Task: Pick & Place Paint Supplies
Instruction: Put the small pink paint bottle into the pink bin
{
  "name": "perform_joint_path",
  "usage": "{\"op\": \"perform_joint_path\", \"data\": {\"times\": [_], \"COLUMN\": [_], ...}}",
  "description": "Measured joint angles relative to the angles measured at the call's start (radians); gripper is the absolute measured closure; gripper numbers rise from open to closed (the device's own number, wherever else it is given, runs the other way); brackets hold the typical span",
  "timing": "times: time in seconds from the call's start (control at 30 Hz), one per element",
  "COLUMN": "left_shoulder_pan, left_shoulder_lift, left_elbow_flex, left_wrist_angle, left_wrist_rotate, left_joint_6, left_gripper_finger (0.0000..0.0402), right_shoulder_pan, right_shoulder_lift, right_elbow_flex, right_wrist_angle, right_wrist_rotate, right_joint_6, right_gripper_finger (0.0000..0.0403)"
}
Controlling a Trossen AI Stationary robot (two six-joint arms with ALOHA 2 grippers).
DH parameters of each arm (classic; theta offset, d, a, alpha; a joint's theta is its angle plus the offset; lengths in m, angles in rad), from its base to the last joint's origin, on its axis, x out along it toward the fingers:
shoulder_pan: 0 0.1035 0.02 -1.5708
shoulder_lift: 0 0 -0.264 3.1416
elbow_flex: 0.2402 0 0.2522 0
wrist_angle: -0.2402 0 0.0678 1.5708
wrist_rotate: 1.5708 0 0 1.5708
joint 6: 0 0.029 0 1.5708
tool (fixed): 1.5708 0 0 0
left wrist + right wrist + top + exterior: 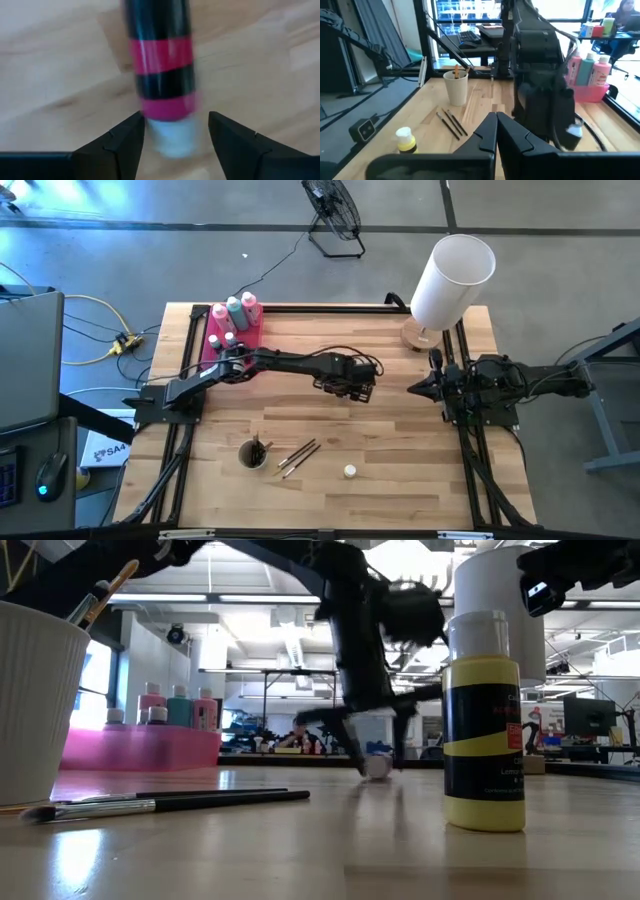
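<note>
Red-banded bottle (162, 75) | white cap between left fingers (125, 145), spread, apart | right fingers (487, 135) clenched

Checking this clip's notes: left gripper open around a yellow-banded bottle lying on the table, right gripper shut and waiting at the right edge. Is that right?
Not quite: the bottle is banded pink and black, as the left wrist view shows. The rest holds: the left gripper stands open around its white cap end, and the right gripper waits shut at the table's right edge.
</note>
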Motion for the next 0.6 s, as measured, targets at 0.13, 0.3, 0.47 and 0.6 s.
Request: {"op": "perform_joint_path", "data": {"times": [0.13,0.3,0.47,0.6], "left_shoulder_pan": [0.0,-0.001,-0.002,-0.002], "left_shoulder_lift": [0.019,0.02,0.022,0.023], "left_elbow_flex": [0.005,0.004,0.009,0.006], "left_wrist_angle": [-0.001,0.003,0.005,0.018], "left_wrist_rotate": [0.022,-0.017,-0.051,-0.076], "left_joint_6": [-0.001,0.0,-0.001,-0.001], "left_gripper_finger": [0.0188,0.0188,0.0187,0.0188], "right_shoulder_pan": [0.0,0.0,0.0,0.0], "right_shoulder_lift": [0.0,0.001,0.001,0.001], "right_elbow_flex": [0.0,0.0,0.0,0.0], "right_wrist_angle": [-0.007,-0.007,-0.008,-0.008], "right_wrist_rotate": [-0.003,-0.03,-0.028,-0.027], "right_joint_6": [0.023,0.027,0.026,0.026], "right_gripper_finger": [0.0401,0.0401,0.0401,0.0401]}}
